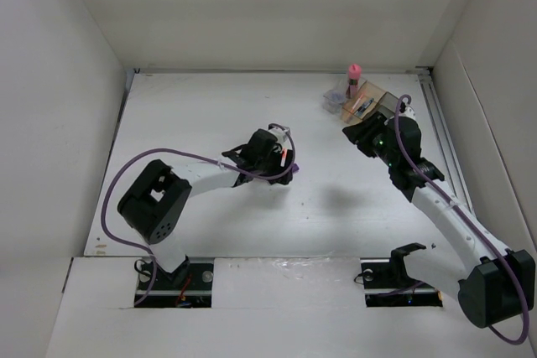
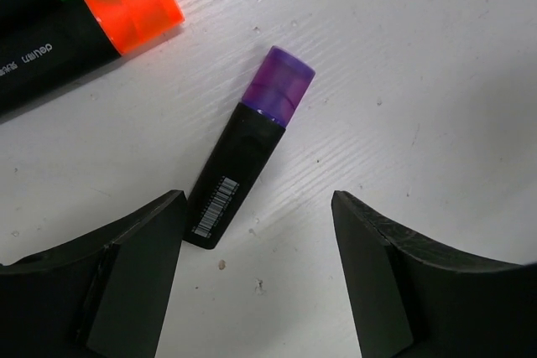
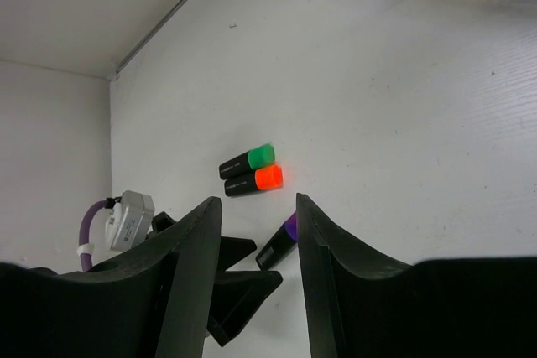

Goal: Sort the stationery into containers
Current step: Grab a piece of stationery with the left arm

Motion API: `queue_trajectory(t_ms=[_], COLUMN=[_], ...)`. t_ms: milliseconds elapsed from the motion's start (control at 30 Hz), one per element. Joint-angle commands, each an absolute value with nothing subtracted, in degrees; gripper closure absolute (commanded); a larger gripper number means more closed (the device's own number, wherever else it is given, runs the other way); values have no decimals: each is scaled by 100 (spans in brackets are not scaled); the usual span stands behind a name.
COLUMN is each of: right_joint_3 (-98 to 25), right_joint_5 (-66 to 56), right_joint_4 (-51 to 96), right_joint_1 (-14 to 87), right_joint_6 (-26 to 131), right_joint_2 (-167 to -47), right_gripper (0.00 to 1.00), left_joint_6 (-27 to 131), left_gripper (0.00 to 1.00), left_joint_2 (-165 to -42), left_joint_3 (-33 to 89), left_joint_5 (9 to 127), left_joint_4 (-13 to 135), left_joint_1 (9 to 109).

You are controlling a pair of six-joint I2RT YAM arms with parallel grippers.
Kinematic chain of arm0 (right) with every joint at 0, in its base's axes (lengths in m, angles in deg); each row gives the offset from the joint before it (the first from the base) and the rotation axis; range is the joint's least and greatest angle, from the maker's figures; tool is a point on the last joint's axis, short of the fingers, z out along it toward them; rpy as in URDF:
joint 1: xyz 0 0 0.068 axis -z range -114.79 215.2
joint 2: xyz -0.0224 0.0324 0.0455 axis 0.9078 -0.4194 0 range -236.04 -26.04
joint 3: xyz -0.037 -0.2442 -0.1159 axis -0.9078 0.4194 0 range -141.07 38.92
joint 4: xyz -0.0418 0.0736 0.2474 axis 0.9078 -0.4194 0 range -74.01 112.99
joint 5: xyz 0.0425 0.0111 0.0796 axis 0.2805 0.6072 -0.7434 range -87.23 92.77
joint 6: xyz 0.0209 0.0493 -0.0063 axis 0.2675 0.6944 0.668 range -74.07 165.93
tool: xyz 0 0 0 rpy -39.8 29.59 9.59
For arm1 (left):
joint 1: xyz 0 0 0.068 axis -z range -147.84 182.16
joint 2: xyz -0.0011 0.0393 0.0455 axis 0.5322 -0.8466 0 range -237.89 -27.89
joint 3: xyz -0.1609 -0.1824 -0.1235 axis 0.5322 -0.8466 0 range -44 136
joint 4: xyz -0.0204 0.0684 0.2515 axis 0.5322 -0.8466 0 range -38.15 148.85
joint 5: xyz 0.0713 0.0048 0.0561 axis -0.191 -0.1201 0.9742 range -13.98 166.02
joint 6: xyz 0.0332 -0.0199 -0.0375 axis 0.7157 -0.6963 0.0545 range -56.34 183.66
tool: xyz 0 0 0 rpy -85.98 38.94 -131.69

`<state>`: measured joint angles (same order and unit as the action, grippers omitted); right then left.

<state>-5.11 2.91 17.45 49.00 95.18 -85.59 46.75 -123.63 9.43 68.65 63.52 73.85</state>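
From above, the left pincer (image 1: 284, 161) hangs over the mid-worktop (image 1: 193, 106), with the tray (image 1: 362, 102) far right. Left wrist: the pincer is spread wide and empty, and the purple marker (image 2: 250, 157) lies flat on a diagonal, cap up-right. Right wrist: the right pincer (image 3: 256, 207) is spread and empty too, while the green marker (image 3: 248, 160) and orange marker (image 3: 254, 180) lie parallel, caps pointing right.

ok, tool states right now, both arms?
Left tool: open, empty, above the purple marker.
Right tool: open, empty.
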Motion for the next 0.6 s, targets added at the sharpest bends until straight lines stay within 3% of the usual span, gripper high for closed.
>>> queue_trajectory(t_ms=[0,267,333,433,567], right_joint_3=[-484,-484,-484,-484,-484], right_joint_5=[242,295,216,155,-118], right_joint_4=[2017,2017,2017,2017,2017], right_joint_1=[4895,4895,4895,4895,5018], right_joint_6=[9445,9445,9445,9445,9497], right_joint_2=[-8413,-8413,-8413,-8361,-8300], right_gripper=[53,52,51,49,42], left_joint_6=[4853,4968,4968,4968,4968], left_gripper=[33,36,42,62,79], left_joint_2=[-12403,-12895,-12896,-12896,-12896], left_joint_3=[856,1049,1049,1049,979], left_joint_5=[6837,7514,7628,7699,7953], left_joint_4=[6369,6184,6184,6184,6184], left_joint_1=[7417,7610,7610,7610,7672])
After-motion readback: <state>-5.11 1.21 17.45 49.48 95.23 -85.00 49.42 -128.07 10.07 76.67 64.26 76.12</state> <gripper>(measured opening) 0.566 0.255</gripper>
